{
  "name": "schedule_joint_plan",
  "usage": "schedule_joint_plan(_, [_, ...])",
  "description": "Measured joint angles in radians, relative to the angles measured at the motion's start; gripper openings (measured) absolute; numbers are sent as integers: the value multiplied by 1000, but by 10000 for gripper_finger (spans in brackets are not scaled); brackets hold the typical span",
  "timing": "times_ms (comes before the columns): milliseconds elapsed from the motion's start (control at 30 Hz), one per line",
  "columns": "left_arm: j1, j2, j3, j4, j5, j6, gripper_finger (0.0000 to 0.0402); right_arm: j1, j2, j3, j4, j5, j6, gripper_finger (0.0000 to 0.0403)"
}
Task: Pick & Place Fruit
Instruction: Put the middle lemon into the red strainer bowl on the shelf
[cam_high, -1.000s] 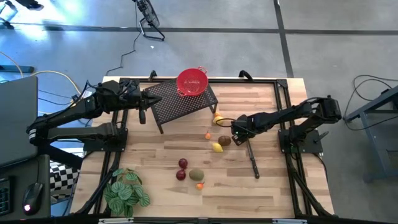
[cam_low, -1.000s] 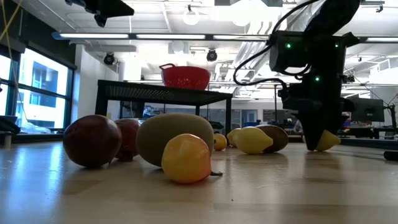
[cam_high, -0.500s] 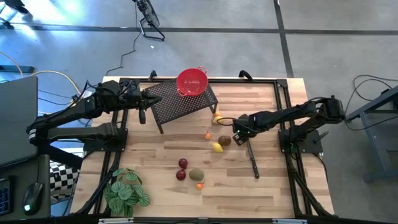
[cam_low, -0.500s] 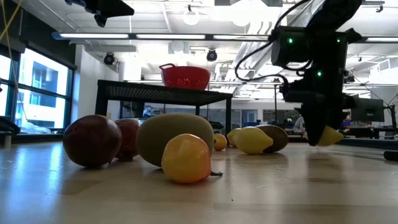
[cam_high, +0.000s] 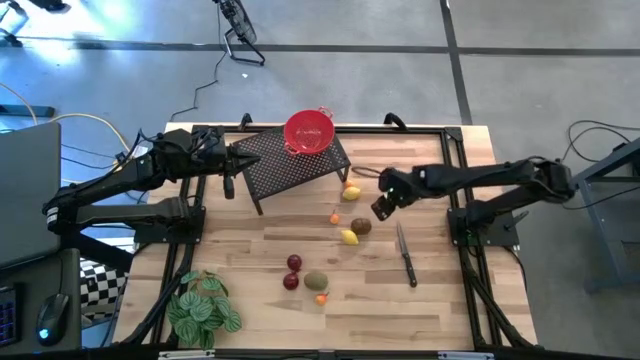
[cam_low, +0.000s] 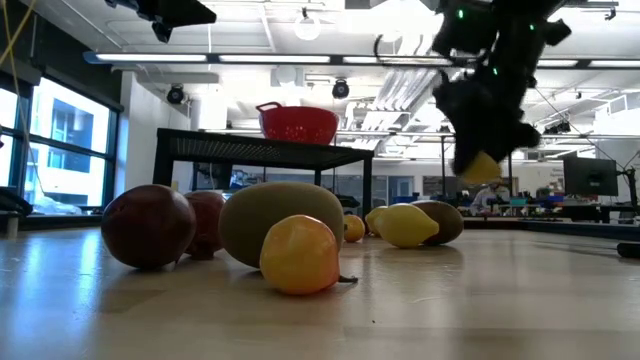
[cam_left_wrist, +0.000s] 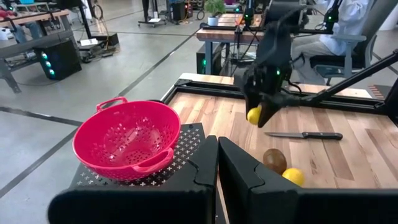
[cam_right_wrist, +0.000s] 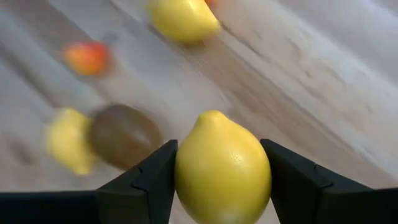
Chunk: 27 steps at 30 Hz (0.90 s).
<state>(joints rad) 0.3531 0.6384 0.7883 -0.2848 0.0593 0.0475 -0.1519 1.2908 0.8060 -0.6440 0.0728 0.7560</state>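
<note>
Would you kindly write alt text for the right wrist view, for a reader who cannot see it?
A yellow lemon is clamped between the right gripper's two dark fingers, held above the wooden table. Blurred on the table beyond it lie another lemon, a small orange fruit, a brown oval fruit and a yellow piece beside it.

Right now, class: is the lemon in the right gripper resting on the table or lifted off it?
Lifted. The lemon hangs above the table in the low view, clamped in the right gripper.
</note>
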Motion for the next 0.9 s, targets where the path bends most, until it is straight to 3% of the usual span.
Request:
schedule_joint_plan(300, [0, 0, 0, 32, -2, 8, 9, -46, -46, 119, 218, -25, -188, 206])
schedule_joint_plan(500, [0, 0, 0, 64, -2, 10, 9, -77, -23, 185, 377, -25, -341, 198])
schedule_joint_plan(900, [0, 0, 0, 61, -1, 10, 9, -130, 55, 268, 630, -30, -494, 199])
